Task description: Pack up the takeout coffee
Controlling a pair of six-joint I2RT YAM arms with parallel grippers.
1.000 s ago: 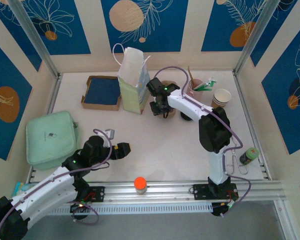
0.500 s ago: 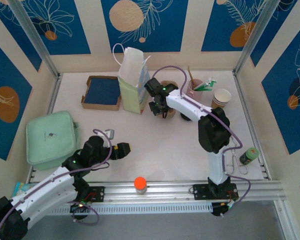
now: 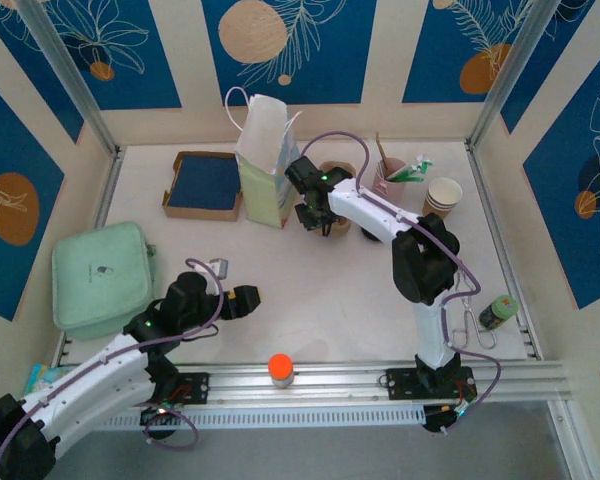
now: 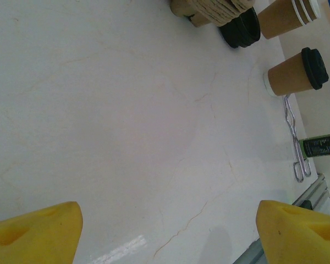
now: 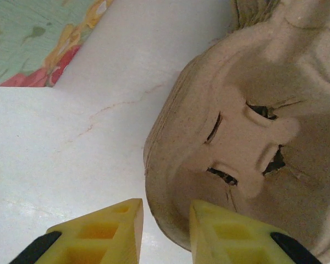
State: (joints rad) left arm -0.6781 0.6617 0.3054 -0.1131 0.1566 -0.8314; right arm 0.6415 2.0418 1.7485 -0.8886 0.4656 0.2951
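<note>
Right gripper (image 5: pixel 166 214): jaws nearly closed at cup carrier (image 5: pixel 247 137) rim, grip unclear | left gripper (image 4: pixel 168 228): wide open, empty

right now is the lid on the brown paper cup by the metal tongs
On: a black plastic lid caps the rim of the brown paper cup.

The paper bag (image 3: pixel 265 165), white and pale green, stands upright and open at the far side of the surface (image 3: pixel 310 290). Just to its right lies the brown pulp carrier (image 5: pixel 247 137), with slits cut in one cup well. A brown cup (image 4: pixel 290 78), closed with a black lid, stands further right, near a small pile of spare lids (image 4: pixel 241 28).
</note>
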